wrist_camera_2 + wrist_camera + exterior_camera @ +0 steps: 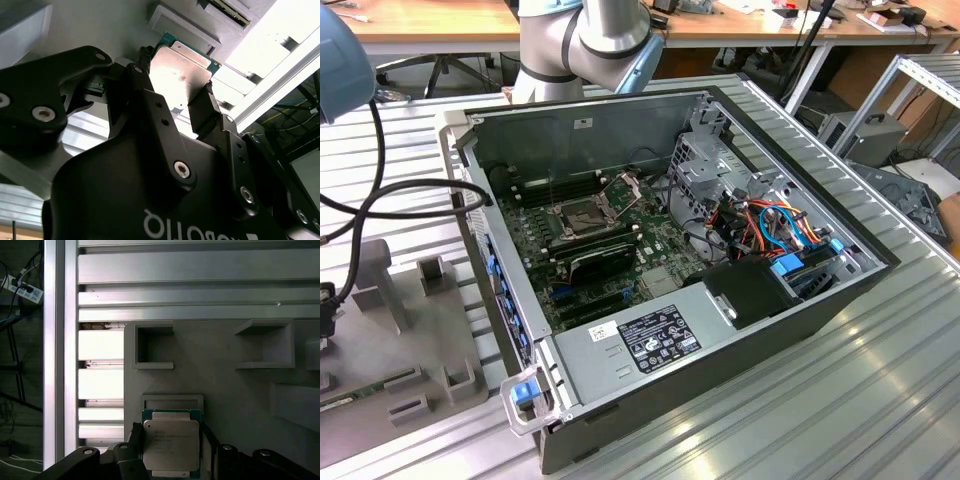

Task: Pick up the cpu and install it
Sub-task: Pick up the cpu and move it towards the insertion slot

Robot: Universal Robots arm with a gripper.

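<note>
Ribbed aluminium tabletop (200, 285), grey fixture tray (230, 395). Gripper (171, 432) clamped on cpu (171, 449), held over tray. Pickup apparently done; motherboard socket (582, 212) open, seemingly empty; installation outstanding.

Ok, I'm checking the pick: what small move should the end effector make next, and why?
Probably lift straight up a little. The end effector looks shut on the cpu by two opposite edges, close to the grey fixture tray, so clearing its raised pockets before any sideways travel seems safest.
</note>
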